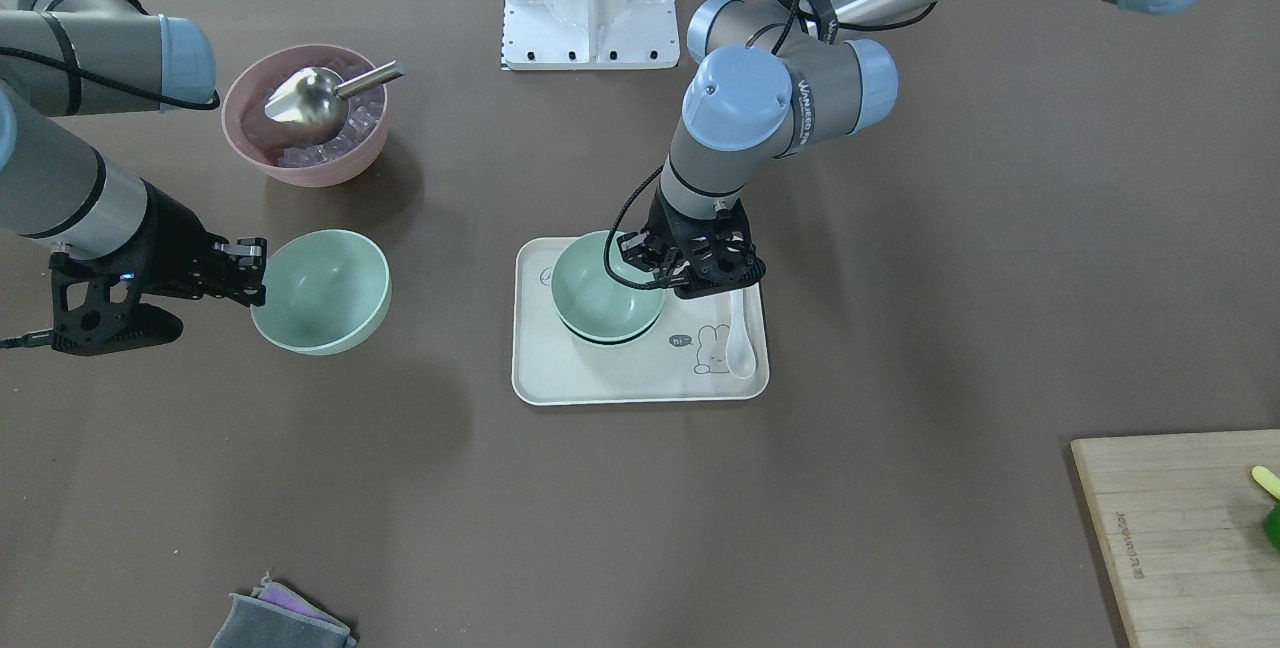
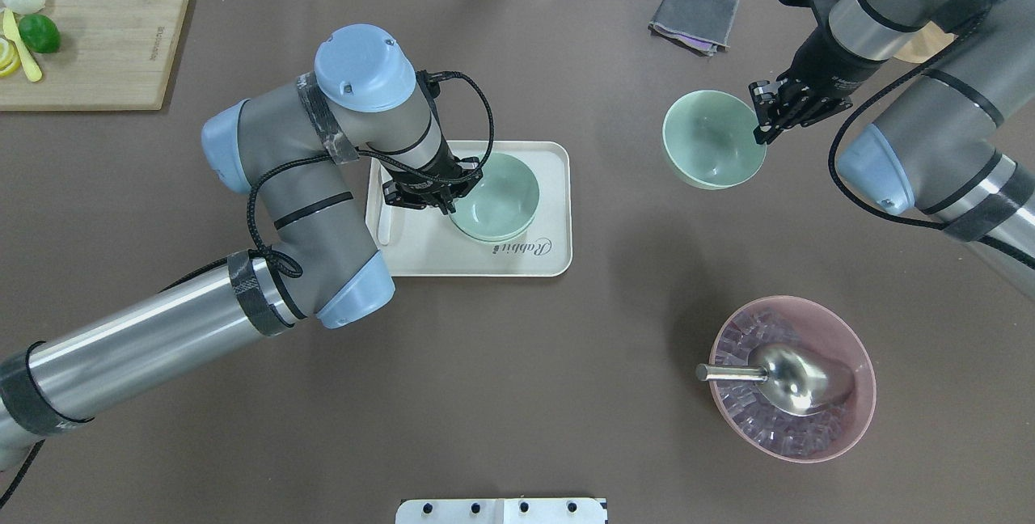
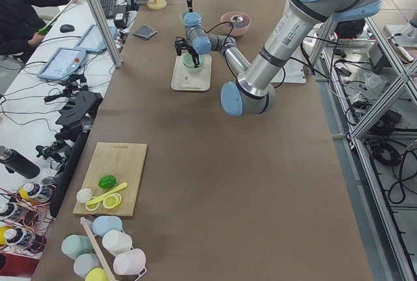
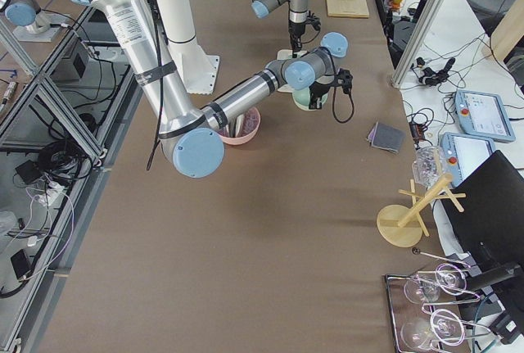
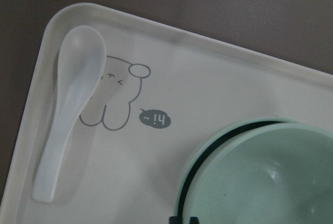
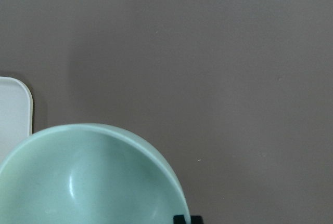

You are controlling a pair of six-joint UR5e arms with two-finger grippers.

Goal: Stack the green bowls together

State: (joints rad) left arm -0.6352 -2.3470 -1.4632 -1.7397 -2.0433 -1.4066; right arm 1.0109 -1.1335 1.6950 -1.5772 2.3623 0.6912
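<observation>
Now | stacking is partly done | left gripper [image 2: 455, 197] is pinching the rim of the top green bowl [image 2: 500, 191], sitting in the bottom green bowl [image 5: 203, 154] on the tray [image 2: 517, 261] | right gripper [image 2: 762, 121] is pinching the third green bowl [image 2: 711, 136], lifted, well right of the tray | next, I think: carrying it over, lining it up, setting it in softly.

green bowls [image 1: 320, 293]: smooth matt plastic. tray [image 1: 600, 373]: cream, matt, smooth, with a printed drawing. spoon [image 1: 741, 353]: glossy white, slightly see-through. pink bowl [image 1: 335, 171]: matt plastic, holding clear glassy cubes [image 2: 756, 427] and a polished metal scoop [image 1: 305, 103]. table [image 1: 900, 328]: matt brown cover. board [image 1: 1180, 528] at a table corner: pale bare wood. cloth [image 1: 270, 623] at the table's edge: grey fabric.
</observation>
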